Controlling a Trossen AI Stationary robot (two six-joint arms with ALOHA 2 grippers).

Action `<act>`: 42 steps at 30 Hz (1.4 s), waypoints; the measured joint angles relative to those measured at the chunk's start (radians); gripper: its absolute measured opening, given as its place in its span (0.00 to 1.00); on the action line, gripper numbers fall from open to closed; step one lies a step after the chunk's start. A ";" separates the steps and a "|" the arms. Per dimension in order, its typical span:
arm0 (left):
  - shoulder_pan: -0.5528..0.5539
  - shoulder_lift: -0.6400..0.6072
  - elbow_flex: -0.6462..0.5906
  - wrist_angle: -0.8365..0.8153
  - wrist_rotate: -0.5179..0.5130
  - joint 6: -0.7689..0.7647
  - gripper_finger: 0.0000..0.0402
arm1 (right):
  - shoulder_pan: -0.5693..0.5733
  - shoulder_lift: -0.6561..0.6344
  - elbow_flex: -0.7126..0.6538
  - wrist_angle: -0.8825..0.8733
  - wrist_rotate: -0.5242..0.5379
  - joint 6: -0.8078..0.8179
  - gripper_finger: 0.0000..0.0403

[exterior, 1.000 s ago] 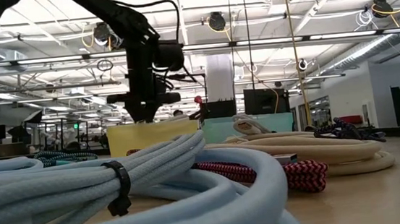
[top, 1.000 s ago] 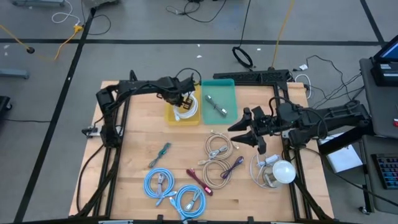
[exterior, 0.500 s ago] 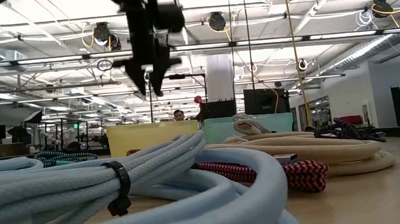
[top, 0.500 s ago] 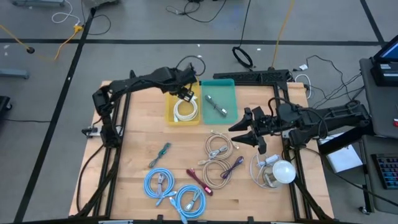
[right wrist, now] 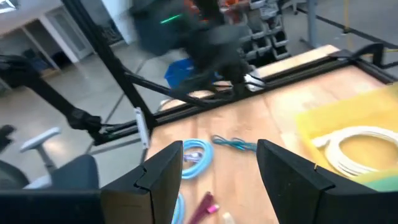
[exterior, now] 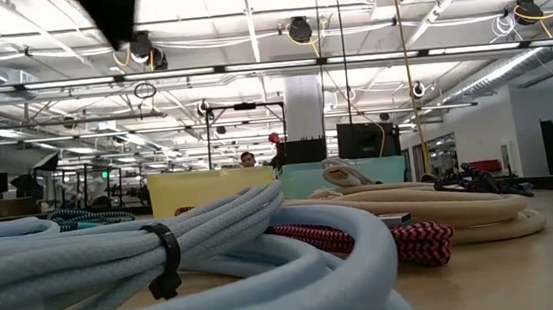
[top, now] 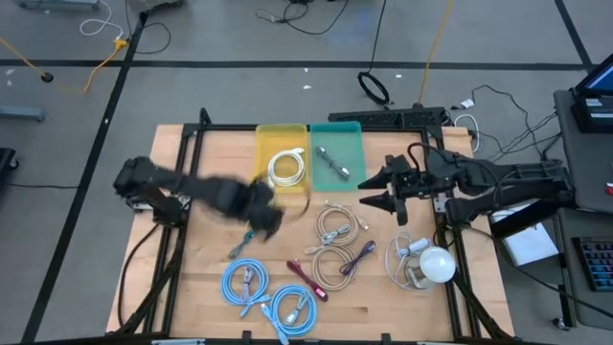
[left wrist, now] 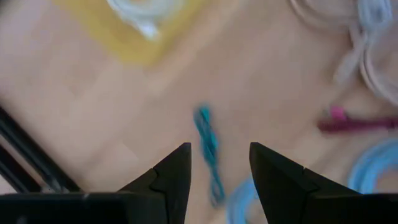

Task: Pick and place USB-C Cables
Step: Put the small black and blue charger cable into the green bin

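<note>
**Wooden table top: left gripper lining up on the short teal cable**

At far left, left gripper (top: 265, 218) well above the table (top: 192, 192), fingers apart and holding nothing. Just beside it, teal cable (top: 250, 236) flat on the wood; in the left wrist view, lying lengthwise in the gap between the two fingers. Nearer the front edge, two light blue coils (top: 247, 282), touching. Behind, yellow tray (top: 263, 144) with one white coil (top: 284, 170) inside; next to it, teal tray (top: 352, 144).

Likely step in hand: pick-up of the teal cable.

- Centre over its middle, not its plug ends.
- Keep the wrist turned as it is, so the fingers cross the cable instead of running along it.
- Descend nearly to the wood, then close fully on so thin a cord.
- Keep clear of the blue coils.

Further right, two beige coils (top: 335, 226), maroon cable (top: 305, 273) and purple cable (top: 362, 254) close together. At right, right gripper (top: 370, 192) waiting near the teal tray, fingers apart, empty.
</note>
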 joint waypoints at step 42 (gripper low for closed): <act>-0.004 0.024 -0.710 0.666 0.138 -0.248 0.13 | -0.056 -0.005 0.000 -0.015 -0.004 0.070 0.49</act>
